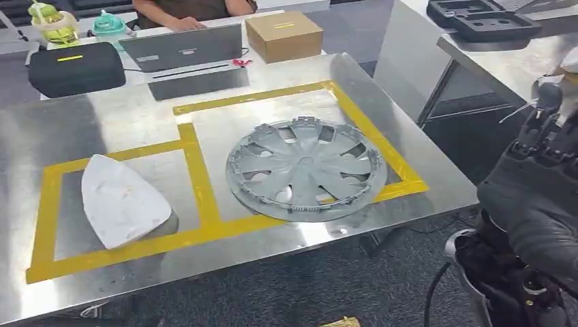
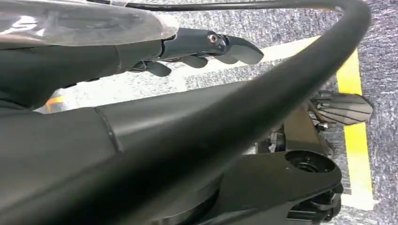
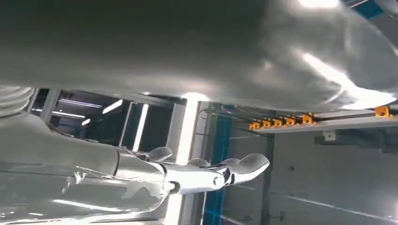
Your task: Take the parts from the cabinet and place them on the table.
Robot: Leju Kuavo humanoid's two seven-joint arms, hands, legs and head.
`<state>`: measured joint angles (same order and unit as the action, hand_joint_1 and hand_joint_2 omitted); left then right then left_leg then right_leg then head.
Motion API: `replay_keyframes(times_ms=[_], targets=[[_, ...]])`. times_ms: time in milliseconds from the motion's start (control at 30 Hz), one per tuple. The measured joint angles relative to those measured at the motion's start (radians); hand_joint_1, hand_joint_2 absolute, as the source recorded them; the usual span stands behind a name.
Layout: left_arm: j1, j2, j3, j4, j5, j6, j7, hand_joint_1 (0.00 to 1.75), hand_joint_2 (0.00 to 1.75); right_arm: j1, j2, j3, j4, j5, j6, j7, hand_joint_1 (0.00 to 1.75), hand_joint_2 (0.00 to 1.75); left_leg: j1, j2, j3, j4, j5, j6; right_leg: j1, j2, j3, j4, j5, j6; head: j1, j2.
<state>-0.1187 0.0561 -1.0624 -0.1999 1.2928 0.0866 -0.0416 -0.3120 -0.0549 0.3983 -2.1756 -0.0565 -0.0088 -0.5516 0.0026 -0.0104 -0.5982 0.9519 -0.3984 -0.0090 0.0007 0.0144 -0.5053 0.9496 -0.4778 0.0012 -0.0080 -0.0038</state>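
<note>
A grey wheel cover (image 1: pixel 305 167) lies flat in the right yellow-taped box on the steel table (image 1: pixel 129 112). A white pointed shell part (image 1: pixel 121 201) lies in the left taped box. My right hand (image 1: pixel 542 119) is raised beside the table's right end, well clear of both parts. In the right wrist view, the right hand (image 3: pixel 197 173) has its fingers stretched out with nothing between them, and a broad blurred grey surface (image 3: pixel 197 51) lies close by. My left hand (image 2: pixel 206 47) hangs over the carpet with its fingers straight and nothing in it.
At the table's far side are a laptop (image 1: pixel 180 46), a black case (image 1: pixel 76 67), a cardboard box (image 1: pixel 283 34) and a seated person (image 1: pixel 191 10). A second steel table (image 1: pixel 504 61) with a black tray stands to the right. Yellow floor tape (image 2: pixel 354 136) runs under the left hand.
</note>
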Motion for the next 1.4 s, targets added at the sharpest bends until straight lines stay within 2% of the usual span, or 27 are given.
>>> replay_keyframes(times_ms=[767, 967, 1000, 1033, 1067, 1100, 1167, 1200, 1233, 1267, 1300, 1333, 1367, 1400], targets=[[-0.002, -0.002, 0.000, 0.000, 0.012, -0.002, 0.026, 0.00, 0.00, -0.003, 0.000, -0.008, 0.000, -0.042, 0.048, 0.007, 0.00, 0.00, 0.000, 0.000, 0.000, 0.000, 0.000, 0.000, 0.000, 0.000, 0.000, 0.000, 0.000, 0.000, 0.000, 0.000], [-0.004, -0.002, 0.000, 0.000, 0.018, -0.002, 0.033, 0.00, 0.00, -0.006, 0.000, -0.008, 0.004, -0.052, 0.056, 0.007, 0.00, 0.00, -0.007, 0.000, 0.000, 0.007, -0.010, 0.014, -0.005, 0.000, 0.004, -0.003, -0.003, 0.010, -0.005, 0.000], [-0.004, -0.002, 0.000, 0.000, 0.019, -0.002, 0.035, 0.00, 0.00, -0.009, 0.000, -0.008, 0.005, -0.055, 0.059, 0.008, 0.00, 0.00, -0.008, 0.000, 0.001, 0.005, -0.006, 0.017, -0.007, 0.000, 0.006, -0.006, 0.000, 0.014, -0.006, 0.000], [-0.005, -0.003, 0.000, 0.000, 0.019, -0.002, 0.039, 0.00, 0.00, -0.013, 0.000, -0.008, 0.004, -0.058, 0.060, 0.008, 0.00, 0.00, 0.000, 0.000, 0.009, -0.012, 0.000, 0.022, 0.001, 0.000, 0.011, -0.010, 0.000, 0.018, -0.006, 0.000], [-0.005, -0.004, 0.000, 0.000, 0.019, -0.003, 0.041, 0.00, 0.00, -0.014, 0.000, -0.008, 0.004, -0.058, 0.061, 0.008, 0.00, 0.00, 0.005, 0.005, 0.020, -0.025, 0.005, 0.023, -0.005, -0.003, 0.003, 0.005, -0.018, 0.018, -0.006, 0.000], [-0.005, -0.004, 0.000, 0.000, 0.019, -0.005, 0.043, 0.00, 0.00, -0.018, 0.000, -0.009, 0.005, -0.058, 0.062, 0.008, 0.00, 0.00, 0.007, 0.005, 0.025, -0.028, 0.005, 0.026, -0.004, -0.004, -0.016, 0.058, -0.054, 0.022, 0.001, 0.000], [-0.006, -0.004, 0.000, 0.000, 0.021, -0.005, 0.046, 0.00, 0.00, -0.016, 0.000, -0.009, 0.005, -0.059, 0.064, 0.008, 0.00, 0.00, 0.007, 0.006, 0.026, -0.027, 0.005, 0.026, -0.012, -0.004, -0.092, 0.226, -0.129, 0.030, 0.017, 0.000], [-0.006, -0.004, 0.000, 0.000, 0.021, -0.005, 0.047, 0.00, 0.00, -0.015, 0.000, -0.009, 0.006, -0.059, 0.064, 0.008, 0.00, 0.00, 0.007, 0.006, 0.026, -0.027, 0.005, 0.026, -0.014, -0.004, -0.123, 0.289, -0.148, 0.035, 0.017, 0.000], [-0.006, -0.004, 0.000, 0.000, 0.023, -0.005, 0.048, 0.00, 0.00, -0.015, 0.000, -0.009, 0.008, -0.060, 0.064, 0.008, 0.00, 0.00, 0.007, 0.006, 0.026, -0.026, 0.005, 0.026, -0.019, -0.005, -0.136, 0.312, -0.144, 0.039, 0.020, 0.000], [-0.005, -0.005, 0.000, 0.000, 0.025, -0.006, 0.050, 0.00, 0.00, -0.015, 0.000, -0.009, 0.010, -0.061, 0.064, 0.008, 0.00, 0.00, 0.009, 0.006, 0.027, -0.026, 0.004, 0.025, -0.024, -0.006, -0.122, 0.279, -0.114, 0.042, 0.023, 0.000], [-0.005, -0.006, 0.000, 0.000, 0.027, -0.006, 0.050, 0.00, 0.00, -0.015, 0.000, -0.009, 0.010, -0.061, 0.064, 0.008, 0.00, 0.00, 0.012, 0.004, 0.027, -0.023, 0.004, 0.021, -0.029, -0.007, -0.089, 0.208, -0.071, 0.047, 0.024, 0.000], [-0.006, -0.006, 0.000, 0.000, 0.029, -0.006, 0.050, 0.00, 0.00, -0.015, 0.000, -0.009, 0.010, -0.061, 0.064, 0.008, 0.00, 0.00, 0.016, 0.003, 0.027, -0.017, 0.001, 0.013, -0.035, -0.008, -0.045, 0.116, -0.023, 0.054, 0.026, 0.000], [-0.005, -0.006, 0.000, 0.000, 0.030, -0.006, 0.050, 0.00, 0.00, -0.016, 0.000, -0.009, 0.010, -0.061, 0.065, 0.008, 0.00, 0.00, 0.018, 0.001, 0.025, -0.007, -0.003, 0.005, -0.042, -0.007, -0.008, 0.030, 0.000, 0.064, 0.030, 0.000], [-0.006, -0.001, 0.000, 0.001, 0.030, -0.006, 0.050, 0.00, 0.00, -0.016, 0.000, -0.009, 0.012, -0.061, 0.066, 0.008, 0.00, 0.00, 0.012, -0.002, 0.018, 0.000, -0.003, -0.006, -0.030, 0.002, -0.004, 0.021, -0.012, 0.062, 0.041, 0.000]])
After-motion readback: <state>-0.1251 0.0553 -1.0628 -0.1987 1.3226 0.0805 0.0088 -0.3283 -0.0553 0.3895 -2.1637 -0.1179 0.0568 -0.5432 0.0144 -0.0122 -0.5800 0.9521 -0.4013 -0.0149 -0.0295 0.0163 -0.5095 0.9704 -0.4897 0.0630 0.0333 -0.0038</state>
